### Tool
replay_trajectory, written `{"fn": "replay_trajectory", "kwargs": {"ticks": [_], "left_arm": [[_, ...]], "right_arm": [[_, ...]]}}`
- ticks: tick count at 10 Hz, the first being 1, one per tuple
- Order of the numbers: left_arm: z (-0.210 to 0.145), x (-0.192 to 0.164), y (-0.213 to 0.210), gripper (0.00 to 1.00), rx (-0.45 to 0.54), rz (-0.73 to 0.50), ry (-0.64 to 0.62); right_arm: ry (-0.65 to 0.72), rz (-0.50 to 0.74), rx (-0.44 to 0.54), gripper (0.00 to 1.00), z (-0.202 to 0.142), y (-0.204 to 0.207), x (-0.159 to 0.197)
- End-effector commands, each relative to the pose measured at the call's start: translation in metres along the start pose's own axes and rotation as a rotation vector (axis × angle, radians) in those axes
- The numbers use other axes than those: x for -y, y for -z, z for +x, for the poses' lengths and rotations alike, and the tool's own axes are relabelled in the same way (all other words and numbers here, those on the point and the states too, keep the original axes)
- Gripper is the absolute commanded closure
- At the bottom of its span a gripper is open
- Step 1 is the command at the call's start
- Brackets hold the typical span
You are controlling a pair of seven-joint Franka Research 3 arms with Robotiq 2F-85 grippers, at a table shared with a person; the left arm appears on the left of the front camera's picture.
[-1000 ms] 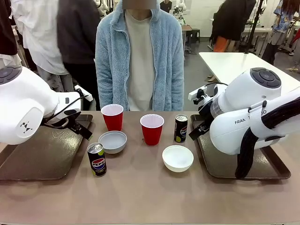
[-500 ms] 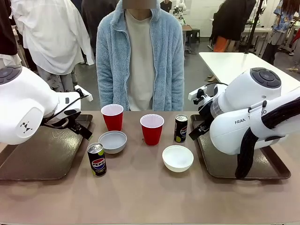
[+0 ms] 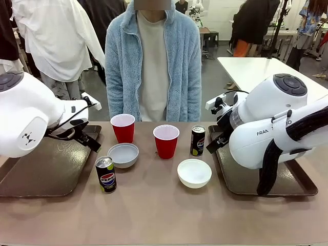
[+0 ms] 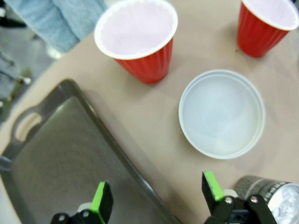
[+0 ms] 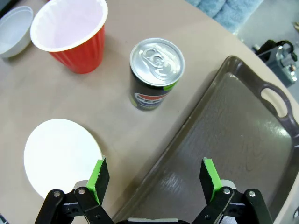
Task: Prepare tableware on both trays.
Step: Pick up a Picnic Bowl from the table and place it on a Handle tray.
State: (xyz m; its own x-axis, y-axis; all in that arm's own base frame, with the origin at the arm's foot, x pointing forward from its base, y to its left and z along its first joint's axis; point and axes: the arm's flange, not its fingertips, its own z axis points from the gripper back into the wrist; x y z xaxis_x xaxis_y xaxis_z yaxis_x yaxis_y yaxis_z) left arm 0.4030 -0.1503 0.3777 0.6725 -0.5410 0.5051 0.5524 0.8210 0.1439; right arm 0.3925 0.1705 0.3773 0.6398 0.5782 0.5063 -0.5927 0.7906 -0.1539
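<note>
Nothing on table [image 3: 154, 215] shifted | left hand [image 4: 155, 184] spread wide | right hand [image 5: 154, 168] spread wide

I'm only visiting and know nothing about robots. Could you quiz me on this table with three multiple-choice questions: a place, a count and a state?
1. Where is the grey bowl?
A) on a tray
B) on the table, off both trays
C) inside a cup

2. How many red cups are out?
A) one
B) two
C) three

3. How are the left end effector and right end effector?
A) both open, empty
B) both shut on cans
C) one gripping a bowl

Answers:
1 B: it sits beside the left tray, not in it.
2 B: the left red cup and the middle red cup.
3 A: both sets of jaws stand wide apart with nothing between.
</note>
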Motion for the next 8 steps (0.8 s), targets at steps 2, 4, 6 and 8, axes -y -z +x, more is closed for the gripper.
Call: {"fn": "replay_trajectory", "kwargs": {"ticks": [2,4,6,8], "left_arm": [[-0.052,0.007,-0.094,0.00,-0.017,0.013,0.030],[-0.096,0.021,-0.116,0.00,-0.118,-0.122,0.011],[-0.125,0.054,-0.110,0.00,-0.215,-0.285,0.009],[-0.013,0.017,-0.117,0.00,-0.183,-0.201,0.014]], "right_arm": [[0.055,0.058,-0.105,0.00,-0.026,-0.075,-0.026],[0.129,0.118,-0.314,0.00,-0.079,-0.108,-0.042],[0.224,0.225,-0.423,0.00,-0.133,-0.121,-0.054],[0.147,0.162,-0.402,0.00,-0.037,-0.112,-0.032]]}}
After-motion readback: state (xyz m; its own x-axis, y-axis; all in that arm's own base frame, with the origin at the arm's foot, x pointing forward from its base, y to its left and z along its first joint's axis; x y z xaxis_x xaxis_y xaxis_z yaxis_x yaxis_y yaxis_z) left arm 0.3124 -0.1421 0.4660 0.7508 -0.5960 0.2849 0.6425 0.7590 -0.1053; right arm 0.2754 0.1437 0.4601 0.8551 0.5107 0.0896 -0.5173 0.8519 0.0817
